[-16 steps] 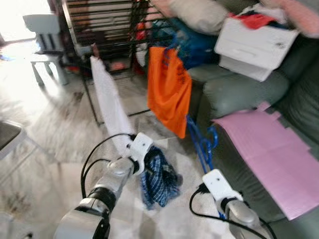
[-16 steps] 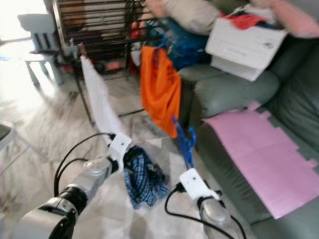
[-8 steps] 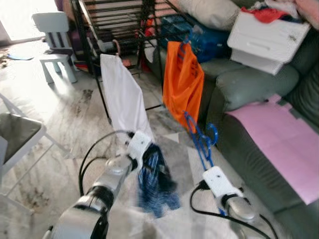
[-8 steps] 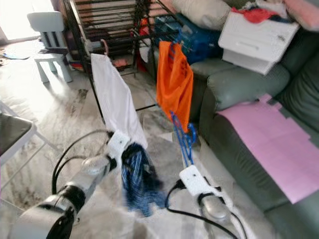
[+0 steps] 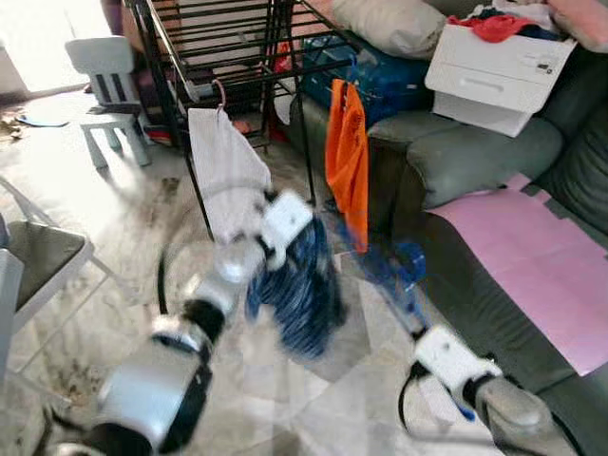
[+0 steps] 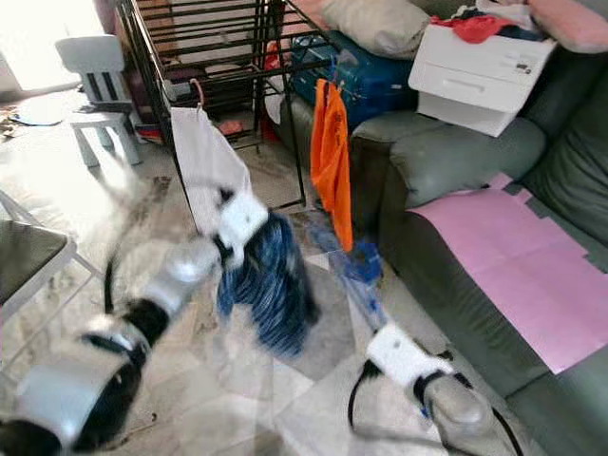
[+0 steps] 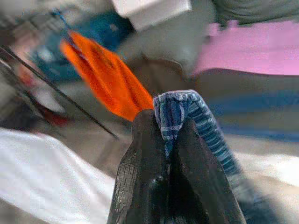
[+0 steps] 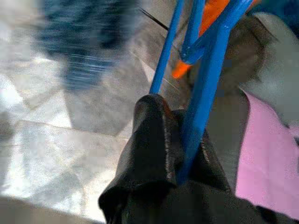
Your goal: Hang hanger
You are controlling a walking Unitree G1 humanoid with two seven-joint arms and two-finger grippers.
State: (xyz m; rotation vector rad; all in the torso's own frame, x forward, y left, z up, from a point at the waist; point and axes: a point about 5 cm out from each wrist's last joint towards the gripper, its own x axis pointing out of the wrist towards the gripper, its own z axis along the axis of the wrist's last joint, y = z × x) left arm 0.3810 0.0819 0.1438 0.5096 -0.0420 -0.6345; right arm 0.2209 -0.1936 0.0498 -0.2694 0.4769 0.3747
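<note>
Blue plastic hanger (image 8: 205, 70) sits pinched between the closed fingers of the right gripper (image 8: 180, 163); in the head views it rises from that gripper toward the sofa front, blurred (image 5: 399, 285). Left gripper (image 7: 167, 140) is closed on a fold of blue plaid cloth (image 7: 187, 114), which hangs in a bunch below it (image 5: 299, 290), raised in front of the black drying rack (image 5: 237, 57).

Step in hand, as judged: carrying phase. Both loads are gripped and held off the floor; the hanger is not yet on any rail. Heavy motion blur on both arms, so exact positions are uncertain.

Next move, as judged: bring the hanger's hook up to a free stretch of rack rail, between or beside the white garment (image 5: 226, 171) and the orange garment (image 5: 349, 157) that already hang there, and set the hook over the bar before releasing. Cannot tell whether the plaid cloth is threaded on the hanger; they look apart in the head views.

Containers: a white box (image 5: 494, 66) rests on the grey sofa (image 5: 475, 161) with red fabric (image 5: 503, 21) on top of it; whether that fabric lies inside cannot be told. A blue bag (image 5: 394, 81) sits behind the rack; contents hidden.
</note>
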